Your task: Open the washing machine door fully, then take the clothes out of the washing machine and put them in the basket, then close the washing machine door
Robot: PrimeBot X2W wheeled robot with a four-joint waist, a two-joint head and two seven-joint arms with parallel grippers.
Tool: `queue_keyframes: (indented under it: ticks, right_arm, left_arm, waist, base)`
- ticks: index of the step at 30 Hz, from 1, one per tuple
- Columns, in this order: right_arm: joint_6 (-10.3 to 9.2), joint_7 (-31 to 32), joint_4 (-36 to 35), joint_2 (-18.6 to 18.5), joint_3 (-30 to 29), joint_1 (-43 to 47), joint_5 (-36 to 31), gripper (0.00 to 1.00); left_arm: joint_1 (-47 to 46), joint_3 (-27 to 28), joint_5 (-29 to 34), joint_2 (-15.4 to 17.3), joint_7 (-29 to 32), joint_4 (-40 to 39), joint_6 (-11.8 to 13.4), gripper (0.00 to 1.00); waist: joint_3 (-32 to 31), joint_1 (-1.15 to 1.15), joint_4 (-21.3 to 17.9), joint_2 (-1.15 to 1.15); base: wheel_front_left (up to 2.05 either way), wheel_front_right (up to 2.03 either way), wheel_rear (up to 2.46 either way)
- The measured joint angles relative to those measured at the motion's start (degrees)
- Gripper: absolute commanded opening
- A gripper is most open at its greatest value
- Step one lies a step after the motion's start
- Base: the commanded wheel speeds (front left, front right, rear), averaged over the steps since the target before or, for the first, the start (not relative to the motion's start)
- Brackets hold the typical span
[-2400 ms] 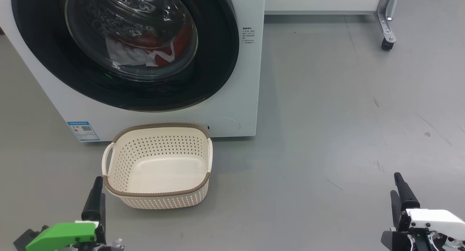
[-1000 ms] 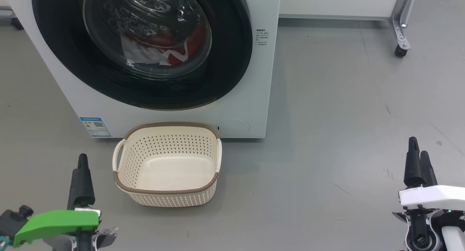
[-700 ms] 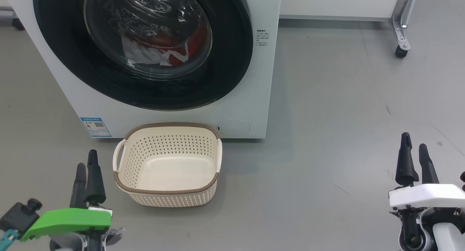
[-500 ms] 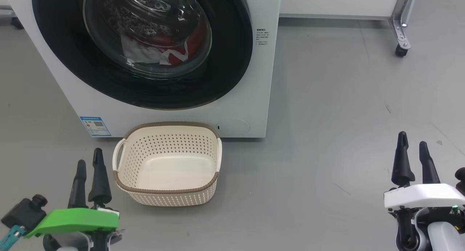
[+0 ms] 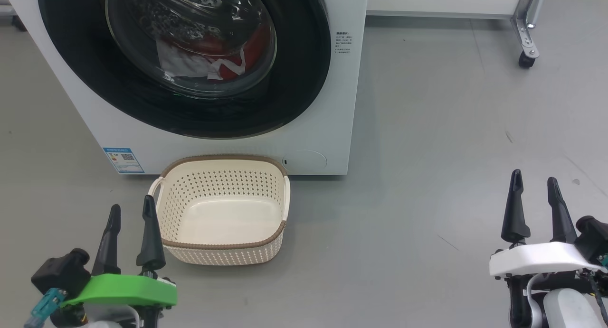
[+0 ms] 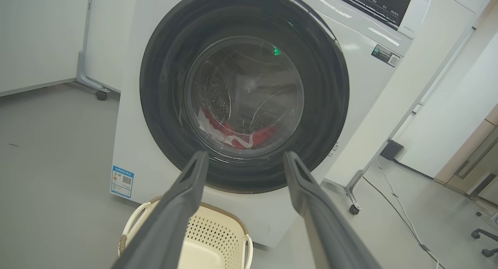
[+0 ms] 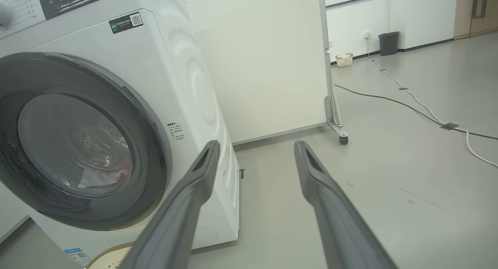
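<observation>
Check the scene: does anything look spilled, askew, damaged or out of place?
Nothing stands out. The washing machine door is shut, the clothes lie inside, and the empty basket stands upright before it.

The light is bright, white and even in all three views; it seems to come from above, for the shadows are soft. In the head view the washing machine (image 5: 327,128) throws a pale shadow on the grey floor (image 5: 427,143) at its right side, and the basket (image 5: 223,252) a weaker one. The glass of the washing machine door (image 5: 294,81) carries white glare streaks and a small green reflection, so the clothes (image 5: 216,45) behind look hazy. The head view is sharp. In the wrist views straight lines bend toward the edges, and the fingers of the left gripper (image 6: 246,155) and the right gripper (image 7: 257,143) are soft near the lens.
</observation>
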Motion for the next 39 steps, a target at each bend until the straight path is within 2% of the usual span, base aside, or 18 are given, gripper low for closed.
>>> queue_keyframes:
  ticks: [13, 23, 35, 39]
  right_arm:
    - [-0.49, -1.6, 2.2, -0.4, 3.1, 0.4, -8.3, 1.0]
    - [-0.23, -1.8, 6.6, 0.0, 3.6, 1.1, -4.3, 1.0]
    - [0.1, -1.8, 9.5, 0.1, 4.4, 0.9, -4.1, 1.0]
    - [0.1, -1.8, 10.1, 0.1, 4.6, 0.7, -4.1, 1.0]
  left_arm:
    - [0.1, -4.3, 10.5, 0.4, -1.7, 1.4, 2.2, 1.0]
    - [0.7, -5.8, 10.8, 0.5, -1.7, 5.8, 4.2, 1.0]
    - [0.7, -6.6, 10.8, 0.5, -1.7, 6.9, 5.4, 1.0]
    - [0.6, -7.1, 13.2, 0.5, -1.7, 7.3, 5.4, 1.0]
  waist:
    - [0.3, 0.0, 0.0, 0.0]
    - [0.4, 0.0, -0.1, 0.0]
    - [0.0, 0.0, -0.8, 0.0]
    - [-0.2, 0.0, -1.0, 0.0]
  base:
    - [0.0, 0.0, 0.0]
    - [0.0, 0.0, 0.0]
    - [0.0, 0.0, 0.0]
    - [0.0, 0.0, 0.0]
